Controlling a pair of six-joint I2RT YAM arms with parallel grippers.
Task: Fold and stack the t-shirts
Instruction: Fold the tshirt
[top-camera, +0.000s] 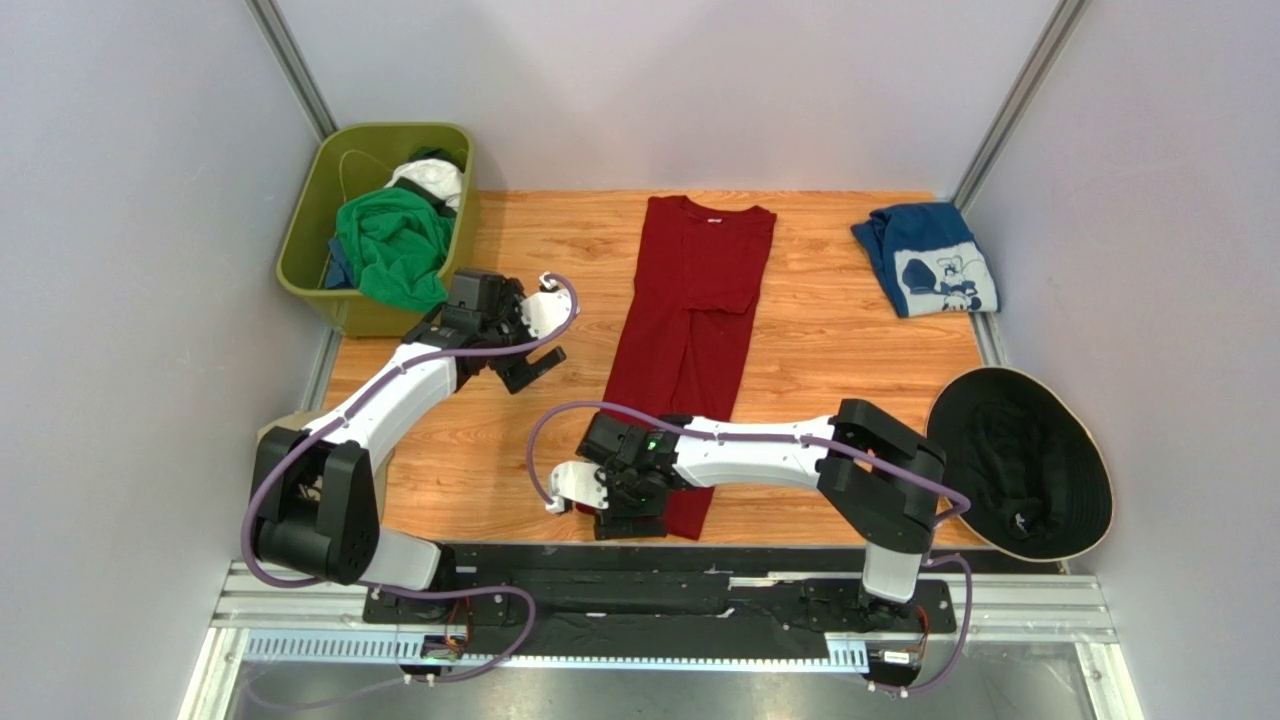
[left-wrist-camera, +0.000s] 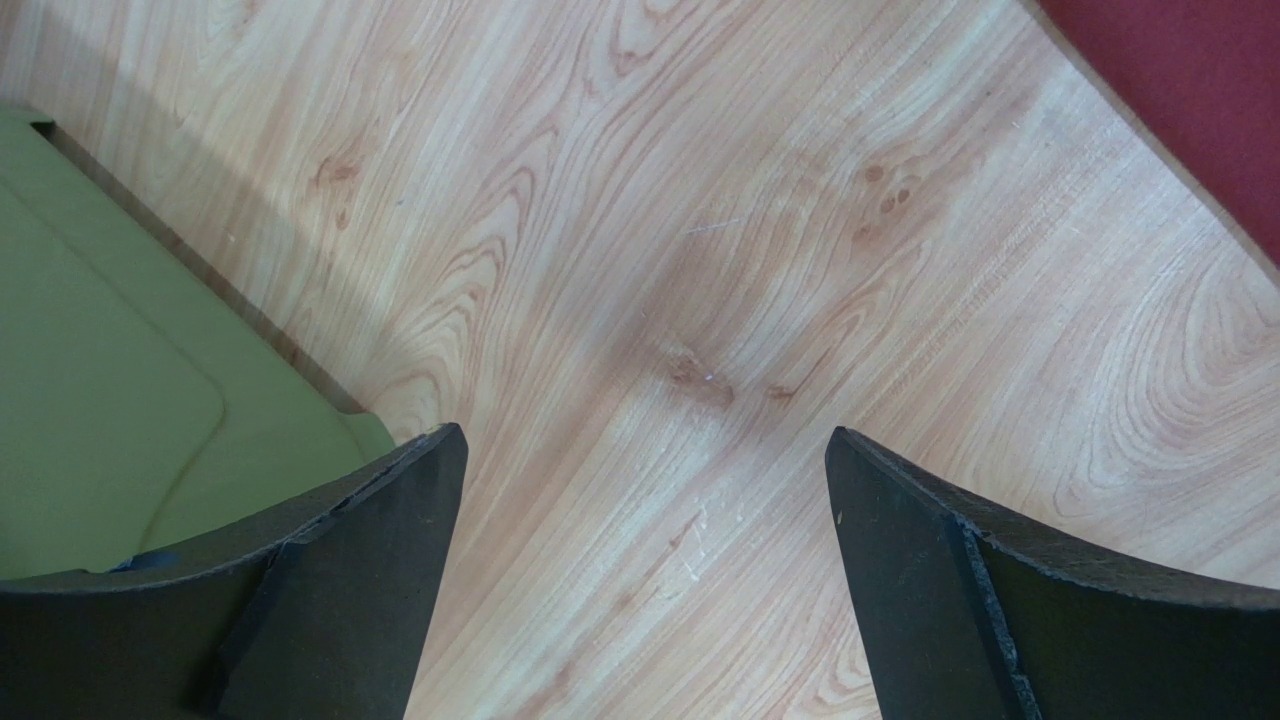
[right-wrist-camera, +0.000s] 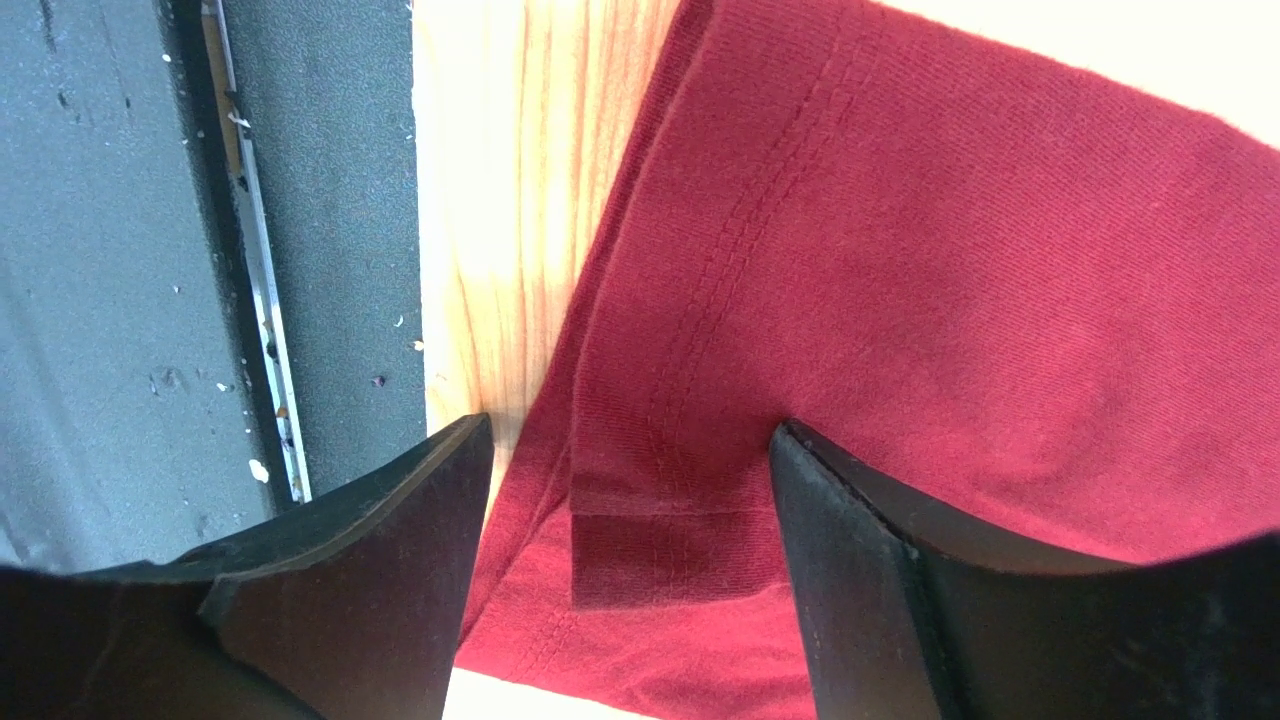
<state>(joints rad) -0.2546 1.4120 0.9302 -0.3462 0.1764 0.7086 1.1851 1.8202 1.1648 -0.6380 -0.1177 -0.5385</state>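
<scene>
Red tee (top-camera: 691, 300) lay lengthwise down the middle of the worktop (top-camera: 842, 360), folded into a narrow strip with the collar far and the hem near. Navy tee (top-camera: 929, 263) sat folded at the far right corner. Green tee (top-camera: 394, 248) was heaped in the bin (top-camera: 301, 263). A round bin rested at the right edge.

Right claw (top-camera: 609, 507) was low over the near left hem corner. In the wrist view its jaws stood apart with the hem between them, released and not yet pinching cloth. Left claw (top-camera: 538, 342) was wide open and empty over bare wood, between the bin and the strip's left edge.

Risks, as judged:
- Several layers overlapped at that corner. A shallow bite could take only the top one and peel the fold open.
- The hem lay right at the worktop's near edge beside the black rail, so the outer finger could catch the edge rather than slide under.
- With only one corner lifted and the left claw away from the cloth, the strip would likely twist or drag askew.
</scene>
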